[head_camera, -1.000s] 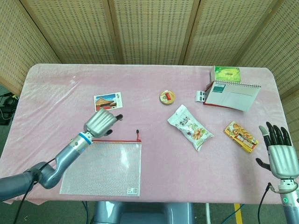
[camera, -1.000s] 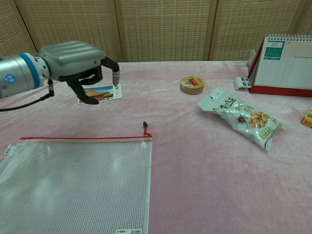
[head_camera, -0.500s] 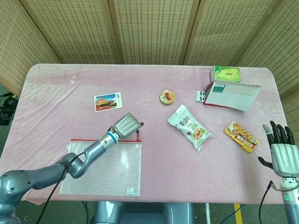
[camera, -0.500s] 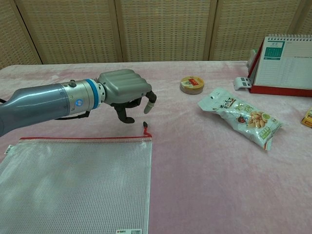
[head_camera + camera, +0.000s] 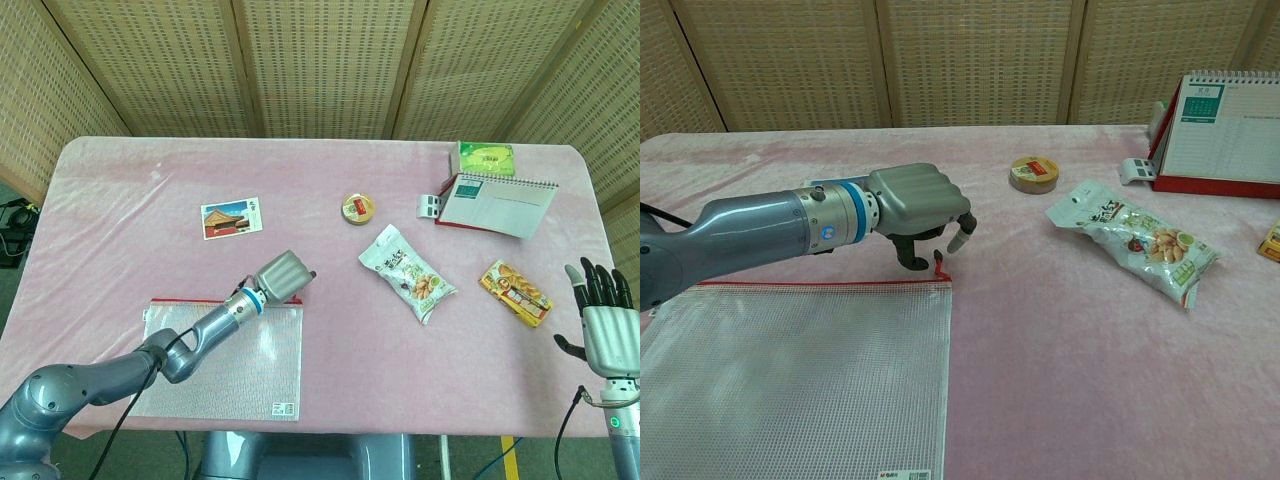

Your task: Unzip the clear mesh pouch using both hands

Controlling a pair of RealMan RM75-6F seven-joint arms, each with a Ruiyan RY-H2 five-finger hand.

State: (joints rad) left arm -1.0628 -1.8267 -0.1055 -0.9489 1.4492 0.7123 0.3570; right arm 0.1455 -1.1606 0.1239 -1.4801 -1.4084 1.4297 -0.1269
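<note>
Left hand: the left hand (image 5: 920, 207) hangs just over the top right corner of the mesh pouch (image 5: 800, 375), fingers curled downward and in, the zipper pull visibly between them. In the chest view the fingertips (image 5: 958, 241) sit close around the zipper pull (image 5: 938, 265); actual contact cannot be told.
Right hand: the right hand (image 5: 603, 320) is at the near right edge of the table (image 5: 120, 190), fingers straight and apart, holding nothing, well apart from the pouch.
Pouch: lies flat near the front left of the table, red zipper strip along its far edge, pull at the right end of that strip, so the zipper is not yet drawn open.
Chest view only: the curl of the left fingers from the side, and the pull as a small dark tab on a red stub between them.
Head view only: the right hand; also the left hand (image 5: 282, 276) from above, where its back hides the pull.
Other items: postcard (image 5: 231, 217) beyond the pouch; round tin (image 5: 359, 208); snack bag (image 5: 408, 273); desk calendar (image 5: 497, 203) with a green box (image 5: 486, 158) behind it; small orange packet (image 5: 514, 291) near the right hand.
</note>
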